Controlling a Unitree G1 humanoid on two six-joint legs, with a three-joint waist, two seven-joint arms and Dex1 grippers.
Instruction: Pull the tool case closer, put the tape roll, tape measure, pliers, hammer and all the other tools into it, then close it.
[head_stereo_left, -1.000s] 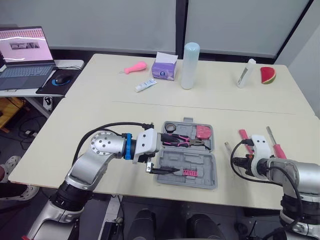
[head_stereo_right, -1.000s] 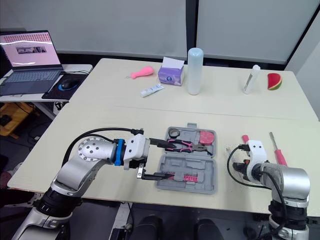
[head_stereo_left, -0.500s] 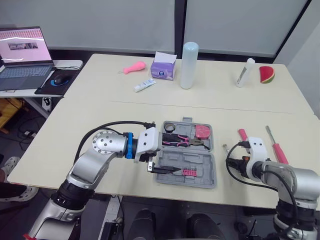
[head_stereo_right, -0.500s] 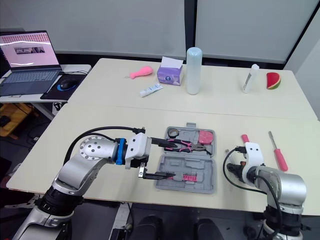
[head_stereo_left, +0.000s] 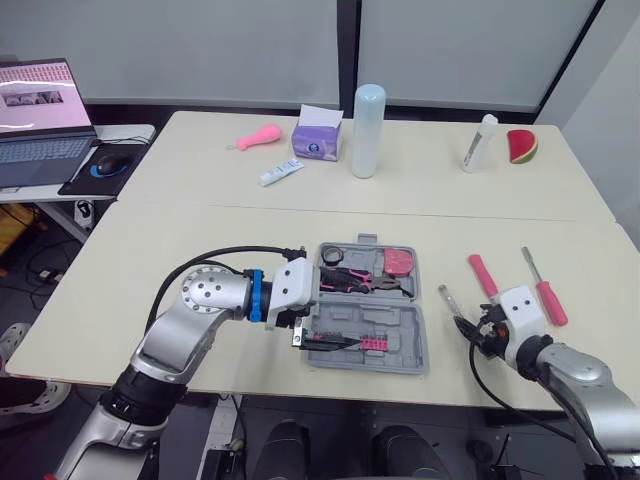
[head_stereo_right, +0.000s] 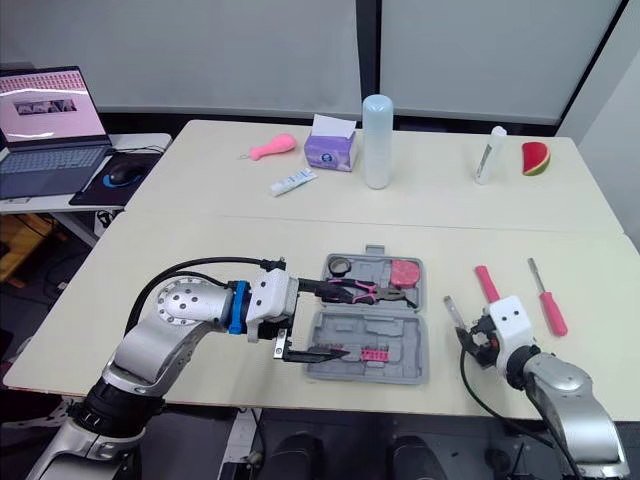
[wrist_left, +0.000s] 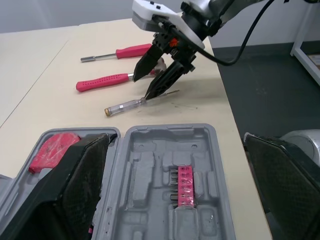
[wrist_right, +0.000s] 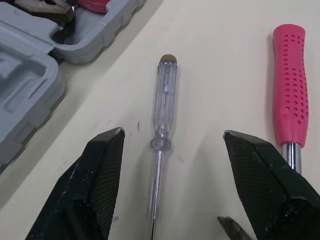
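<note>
Well, I had the right gripper (wrist_right: 172, 135) spread astride the clear-handled screwdriver (wrist_right: 165, 95) (a pink-handled tool (wrist_right: 290, 85) lay beside), my left gripper (head_stereo_left: 330, 313) likewise parted over the tool case (head_stereo_left: 415, 340).

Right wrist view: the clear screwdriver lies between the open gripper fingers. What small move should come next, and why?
Probably lower the right gripper and close on the handle of the clear screwdriver: its fingers stand open either side of it, and it lies loose on the table, outside the open tool case.
</note>
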